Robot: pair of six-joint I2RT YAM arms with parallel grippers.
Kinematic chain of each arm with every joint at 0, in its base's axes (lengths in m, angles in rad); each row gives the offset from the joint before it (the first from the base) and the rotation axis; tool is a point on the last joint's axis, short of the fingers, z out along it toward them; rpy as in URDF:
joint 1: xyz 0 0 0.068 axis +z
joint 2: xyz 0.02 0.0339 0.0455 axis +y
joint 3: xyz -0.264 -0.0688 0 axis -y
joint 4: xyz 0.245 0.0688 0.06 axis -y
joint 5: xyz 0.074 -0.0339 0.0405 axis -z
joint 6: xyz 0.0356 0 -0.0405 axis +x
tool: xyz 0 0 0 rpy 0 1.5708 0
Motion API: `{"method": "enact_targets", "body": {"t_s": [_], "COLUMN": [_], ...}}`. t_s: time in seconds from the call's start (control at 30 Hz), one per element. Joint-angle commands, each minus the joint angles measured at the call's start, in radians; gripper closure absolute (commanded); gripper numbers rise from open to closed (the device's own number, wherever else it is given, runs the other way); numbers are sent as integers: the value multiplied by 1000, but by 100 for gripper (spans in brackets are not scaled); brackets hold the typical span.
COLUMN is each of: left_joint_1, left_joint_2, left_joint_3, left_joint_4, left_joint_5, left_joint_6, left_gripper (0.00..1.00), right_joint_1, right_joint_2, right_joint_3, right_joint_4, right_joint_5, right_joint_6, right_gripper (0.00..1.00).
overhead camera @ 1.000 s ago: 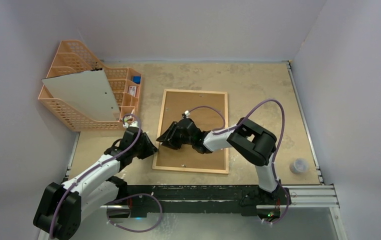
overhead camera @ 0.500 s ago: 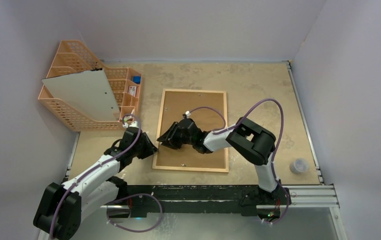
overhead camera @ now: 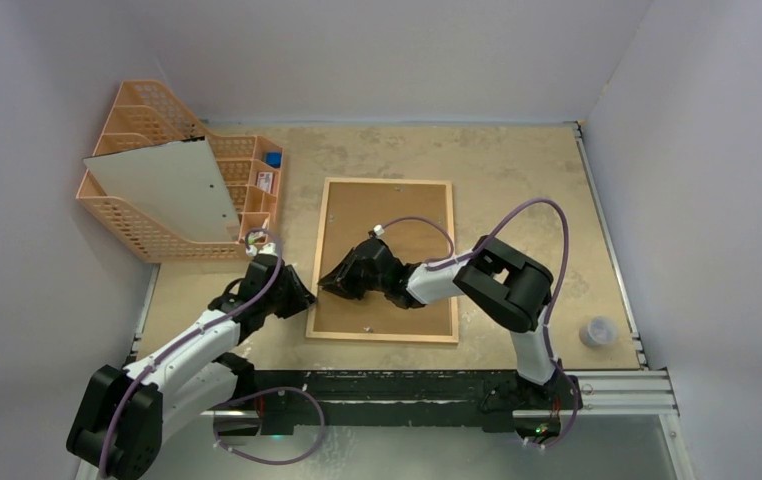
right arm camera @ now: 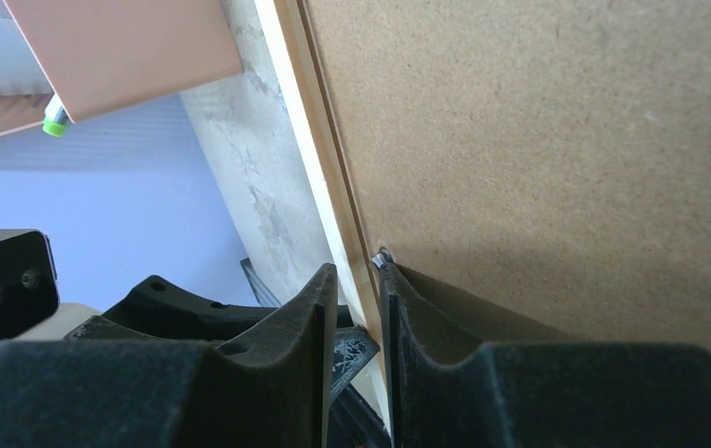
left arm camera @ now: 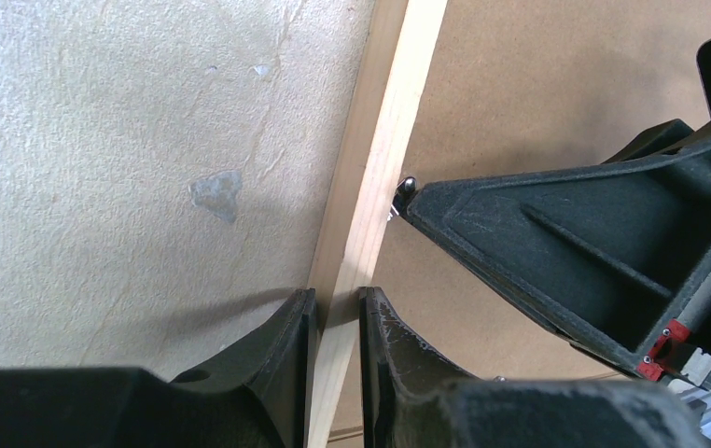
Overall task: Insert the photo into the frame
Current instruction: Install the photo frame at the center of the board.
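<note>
Frame [left arm camera: 392, 121], one; backing panel [left arm camera: 538, 84], seemingly one.

The top camera sits high behind both arm bases, tilted down toward twelve o'clock over the whole sandy bench [overhead camera: 517, 170]. The left wrist camera peers steeply down past the black left hand [left arm camera: 338, 295], very close, with twelve o'clock roughly at picture-top. The right wrist camera, equally close, faces nine o'clock past the black right hand [right arm camera: 356, 271], rolled sideways. All three share the left rail of the thin light-wood picture frame [overhead camera: 323, 225] and its brown hardboard back [overhead camera: 387, 198].
</note>
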Motion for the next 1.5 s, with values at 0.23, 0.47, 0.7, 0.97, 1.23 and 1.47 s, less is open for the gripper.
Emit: {"method": "enact_targets", "body": {"t_s": [0.23, 0.47, 0.7, 0.97, 1.23, 1.47], "left_joint_1": [-10, -10, -10, -10, -10, -10], "left_joint_2": [9, 5, -1, -3, 3, 14], "left_joint_3": [-15, -8, -9, -10, -14, -23], "left_joint_4": [-32, -46, -49, -48, -38, -14], "left_joint_5": [44, 27, 28, 34, 55, 93], "left_joint_6": [-10, -5, -5, -5, -6, -7], "left_gripper": [89, 89, 89, 89, 89, 90], "right_joint_1": [11, 14, 14, 14, 15, 15], "right_joint_2": [-57, -88, -42, 3, 43, 64], "right_joint_3": [12, 0, 20, 52, 73, 50], "right_joint_4": [-86, -92, -84, -92, -73, 27], "right_joint_5": [49, 50, 28, 25, 4, -17], "right_joint_6": [-35, -38, -29, -32, -32, -4], "right_gripper": [80, 77, 74, 73, 73, 73]}}
